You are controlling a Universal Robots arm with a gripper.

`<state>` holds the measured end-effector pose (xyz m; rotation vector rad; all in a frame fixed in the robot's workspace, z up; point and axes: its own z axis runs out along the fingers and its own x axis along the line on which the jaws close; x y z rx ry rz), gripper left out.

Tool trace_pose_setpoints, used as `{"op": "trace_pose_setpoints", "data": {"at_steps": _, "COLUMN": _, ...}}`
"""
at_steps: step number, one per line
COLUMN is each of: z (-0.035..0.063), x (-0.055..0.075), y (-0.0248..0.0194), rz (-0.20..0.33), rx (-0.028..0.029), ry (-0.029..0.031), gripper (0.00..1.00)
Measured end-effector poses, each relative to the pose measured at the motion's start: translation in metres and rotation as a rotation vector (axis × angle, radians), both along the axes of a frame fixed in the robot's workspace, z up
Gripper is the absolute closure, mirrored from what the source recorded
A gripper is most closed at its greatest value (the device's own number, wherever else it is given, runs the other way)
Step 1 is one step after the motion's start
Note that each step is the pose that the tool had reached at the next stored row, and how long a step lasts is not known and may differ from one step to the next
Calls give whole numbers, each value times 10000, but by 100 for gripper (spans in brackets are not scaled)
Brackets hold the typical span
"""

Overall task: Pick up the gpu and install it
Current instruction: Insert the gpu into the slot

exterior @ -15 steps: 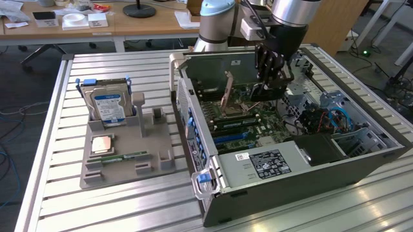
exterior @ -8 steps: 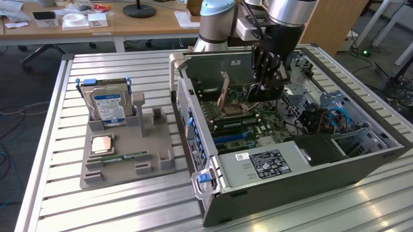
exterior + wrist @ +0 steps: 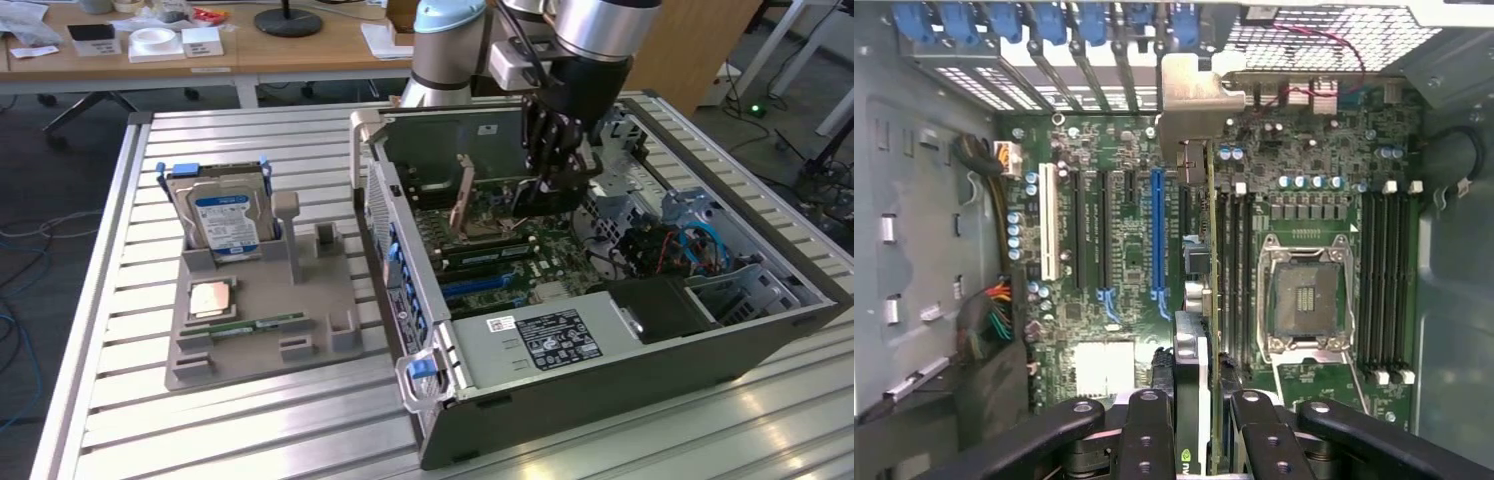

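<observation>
The gripper (image 3: 1194, 405) is inside the open computer case (image 3: 641, 390), with its jaws clamped on the gpu (image 3: 1192, 345), one finger (image 3: 1146, 430) against each flat face. The card stands on edge over the motherboard (image 3: 1324, 150). In the wrist view it shows as a thin line just beside the blue expansion slot (image 3: 1157, 235), on the side of that slot toward the CPU socket (image 3: 1304, 295).

The card's long axis runs parallel to the blue slot. Its silver bracket (image 3: 1194, 85) points at the same rear wall that the slot's far end faces, up by the row of blue slot clips (image 3: 1004, 22); the other end sits between the fingers. Whether the lower edge touches the board cannot be told.

In the exterior view the gripper (image 3: 550, 175) hangs down into the case, and a grey parts tray (image 3: 254, 350) holding a hard drive (image 3: 224, 220) stands well apart from the blue slot, outside the case on the slatted table (image 3: 120, 300).
</observation>
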<state>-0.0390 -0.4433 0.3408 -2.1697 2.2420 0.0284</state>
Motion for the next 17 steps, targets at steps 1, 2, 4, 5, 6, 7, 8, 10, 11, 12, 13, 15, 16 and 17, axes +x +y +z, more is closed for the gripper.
{"op": "trace_pose_setpoints", "data": {"at_steps": 1, "z": 0, "x": -6, "y": -13, "rz": -1, "rx": 1, "ry": 0, "gripper": 73}}
{"op": "trace_pose_setpoints", "data": {"at_steps": 2, "z": 0, "x": -11, "y": -24, "rz": 0, "rx": 1, "ry": 0, "gripper": 73}}
{"op": "trace_pose_setpoints", "data": {"at_steps": 4, "z": -1, "x": -22, "y": -46, "rz": 1, "rx": 1, "ry": 0, "gripper": 73}}
{"op": "trace_pose_setpoints", "data": {"at_steps": 5, "z": 0, "x": -29, "y": -53, "rz": 1, "rx": 1, "ry": 0, "gripper": 73}}
{"op": "trace_pose_setpoints", "data": {"at_steps": 6, "z": 0, "x": -39, "y": -55, "rz": 3, "rx": 1, "ry": -1, "gripper": 73}}
{"op": "trace_pose_setpoints", "data": {"at_steps": 7, "z": 0, "x": -49, "y": -56, "rz": 5, "rx": 1, "ry": -2, "gripper": 73}}
{"op": "trace_pose_setpoints", "data": {"at_steps": 8, "z": 0, "x": -62, "y": -58, "rz": 6, "rx": 1, "ry": -2, "gripper": 73}}
{"op": "trace_pose_setpoints", "data": {"at_steps": 10, "z": 0, "x": -89, "y": -60, "rz": 9, "rx": 0, "ry": -4, "gripper": 73}}
{"op": "trace_pose_setpoints", "data": {"at_steps": 11, "z": 0, "x": -103, "y": -61, "rz": 10, "rx": 0, "ry": -4, "gripper": 73}}
{"op": "trace_pose_setpoints", "data": {"at_steps": 12, "z": -1, "x": -115, "y": -61, "rz": 12, "rx": 1, "ry": -6, "gripper": 73}}
{"op": "trace_pose_setpoints", "data": {"at_steps": 13, "z": -2, "x": -126, "y": -61, "rz": 15, "rx": 1, "ry": -6, "gripper": 73}}
{"op": "trace_pose_setpoints", "data": {"at_steps": 15, "z": -9, "x": -142, "y": -62, "rz": 16, "rx": 1, "ry": -7, "gripper": 73}}
{"op": "trace_pose_setpoints", "data": {"at_steps": 16, "z": -17, "x": -151, "y": -62, "rz": 16, "rx": -1, "ry": -6, "gripper": 73}}
{"op": "trace_pose_setpoints", "data": {"at_steps": 17, "z": -27, "x": -159, "y": -63, "rz": 16, "rx": 0, "ry": -7, "gripper": 73}}
